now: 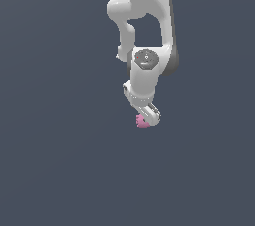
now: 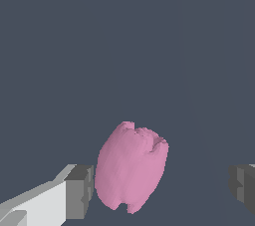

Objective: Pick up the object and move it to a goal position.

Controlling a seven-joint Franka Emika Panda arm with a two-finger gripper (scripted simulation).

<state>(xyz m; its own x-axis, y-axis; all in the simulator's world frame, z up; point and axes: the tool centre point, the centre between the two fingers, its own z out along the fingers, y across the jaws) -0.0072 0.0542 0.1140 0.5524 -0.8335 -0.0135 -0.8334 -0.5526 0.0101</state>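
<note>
The object (image 2: 130,168) is a small pink bumpy lump lying on the flat grey surface. In the wrist view it sits between my two dark finger pads (image 2: 79,191), close against one pad and well apart from the other. My gripper (image 2: 162,189) is open around it. In the exterior view the white arm reaches straight down, and the gripper (image 1: 147,116) hangs right over the object (image 1: 143,123), which peeks out pink beneath the fingers. Part of the object is hidden there by the hand.
A plain dark grey surface (image 1: 60,160) fills both views. Nothing else shows on it, and no goal marker is in view.
</note>
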